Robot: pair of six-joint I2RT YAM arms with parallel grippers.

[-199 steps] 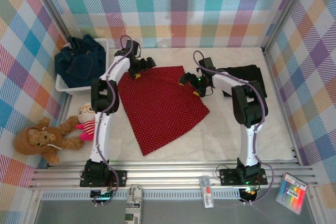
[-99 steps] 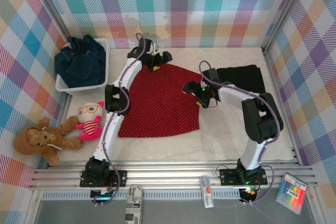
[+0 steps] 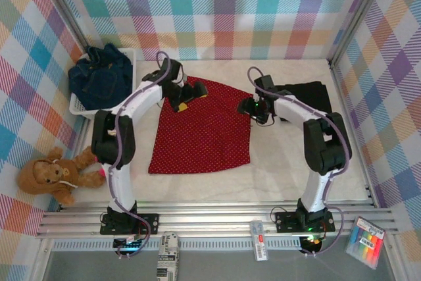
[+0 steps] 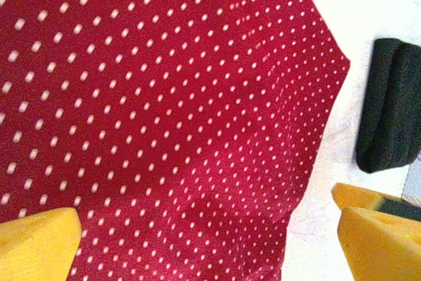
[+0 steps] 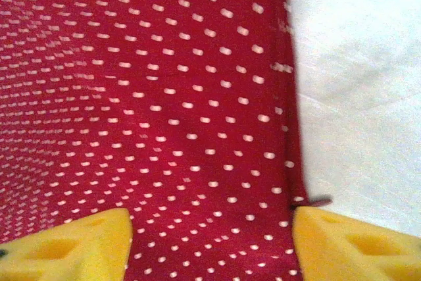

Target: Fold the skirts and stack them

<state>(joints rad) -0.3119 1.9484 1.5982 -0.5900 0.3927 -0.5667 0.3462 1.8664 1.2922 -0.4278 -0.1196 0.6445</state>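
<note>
Left gripper (image 4: pixel 207 248) gapes empty over red skirt (image 4: pixel 164 97). Its wrist view adds black skirt (image 4: pixel 388 110) past one finger. Right gripper (image 5: pixel 210 241) part-open, astride hem.

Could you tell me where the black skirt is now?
In the top view, the folded plain black cloth skirt lies far right on the table, beside the red white-dotted skirt.

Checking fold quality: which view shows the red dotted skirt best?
Top external: the whole red dotted skirt lies spread out, outline almost wholly visible. Left wrist gives a close patch with one corner; right wrist a close patch along one edge.
</note>
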